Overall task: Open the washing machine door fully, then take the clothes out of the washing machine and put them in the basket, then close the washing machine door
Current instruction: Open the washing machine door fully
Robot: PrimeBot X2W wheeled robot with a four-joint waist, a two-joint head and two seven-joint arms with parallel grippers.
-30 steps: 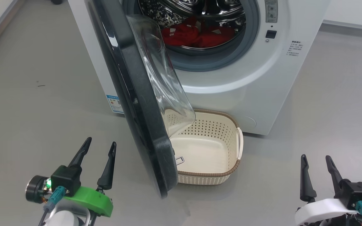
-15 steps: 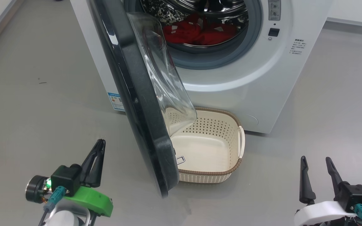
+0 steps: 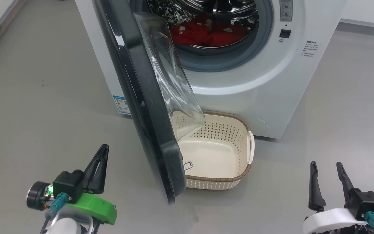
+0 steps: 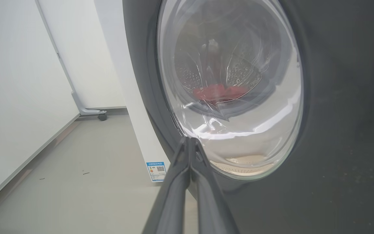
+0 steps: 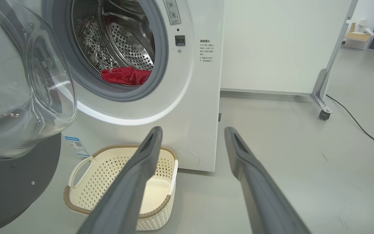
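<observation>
The white washing machine (image 3: 265, 81) stands ahead with its black-rimmed door (image 3: 141, 107) swung partly open toward me, the clear glass bowl (image 3: 170, 74) bulging inward. Red clothes (image 3: 206, 34) lie in the steel drum, also seen as clothes (image 5: 127, 75) from the right wrist. The cream basket (image 3: 239, 177) sits on the floor under the door opening, nothing inside it. My left gripper (image 3: 104, 148) is shut and empty, left of the door's outer face; its fingers (image 4: 190, 169) point at the door (image 4: 336, 130). My right gripper (image 3: 326, 164) is open at the lower right.
Grey floor (image 3: 44, 107) spreads left and right of the machine. A wheeled partition foot (image 5: 323, 113) and a black cable (image 5: 359, 126) lie to the right. A white wall panel on casters (image 4: 101, 115) stands left of the machine.
My left gripper has closed its fingers, holding nothing. The head view has shifted slightly. The right gripper stays open.
</observation>
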